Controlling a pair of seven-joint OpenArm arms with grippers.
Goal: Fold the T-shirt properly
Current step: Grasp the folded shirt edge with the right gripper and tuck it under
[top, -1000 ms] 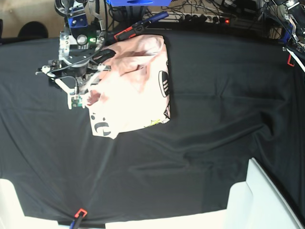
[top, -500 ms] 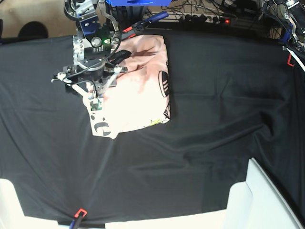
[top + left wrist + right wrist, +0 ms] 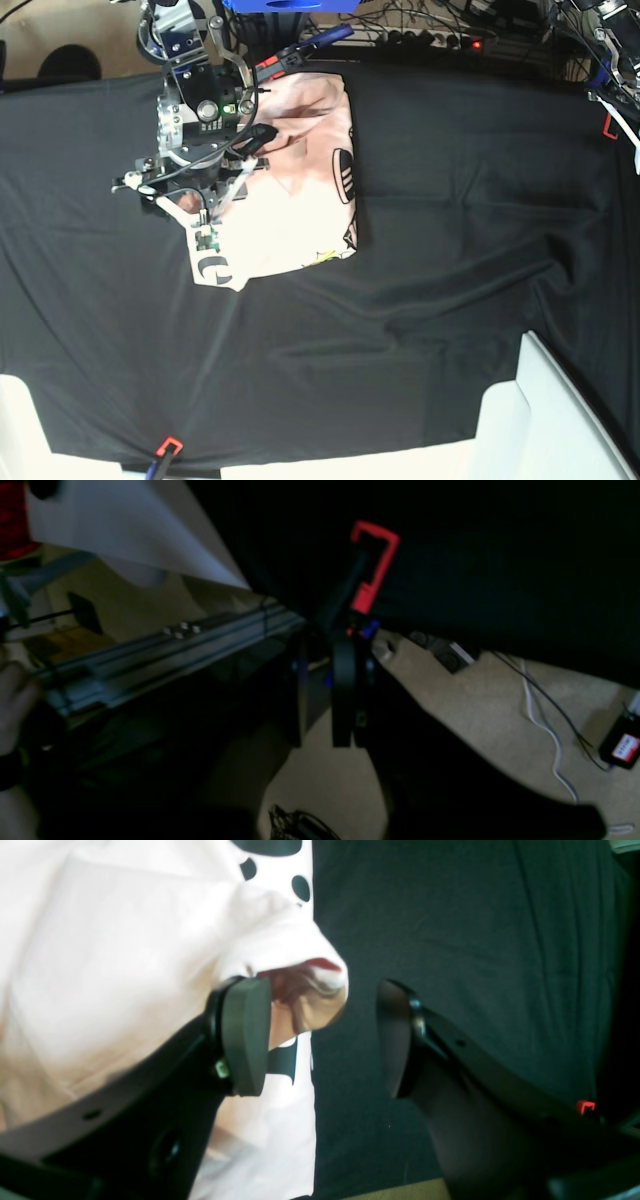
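Overhead, in the base view, the pale pink short-sleeved cotton T-shirt [image 3: 290, 185] lies as a partly folded block on the large black cloth [image 3: 450, 250] that covers the table, toward the far side and on this view's left. Its black lettering shows along two edges, so the printed side is partly turned up. My right arm stands over the shirt's near-left part, its right gripper [image 3: 205, 225] low over the fabric, presumably placed there to take a loose layer for the next fold. My left arm sits at the far corner on this view's right, well apart from the shirt, parked so as not to cross the working arm.

Through the right wrist view, my right gripper [image 3: 325, 1035] stands with its jaws well apart. A rounded bulge of the pale pink T-shirt [image 3: 120, 965] sits between them, against the left pad [image 3: 245, 1035] and clear of the right one, which hangs over bare black cloth [image 3: 450, 930]. I judge that nothing is gripped: the jaws straddle the shirt's edge, where a closing would pinch the doubled fabric.

Through the left wrist view, which is dark, my left gripper [image 3: 345, 695] shows its jaws nearly together with nothing between them. It points past the table edge, where a red plastic clamp [image 3: 372, 565] pins the black cloth [image 3: 500, 555], toward the beige floor [image 3: 475, 715]. No shirt appears here.
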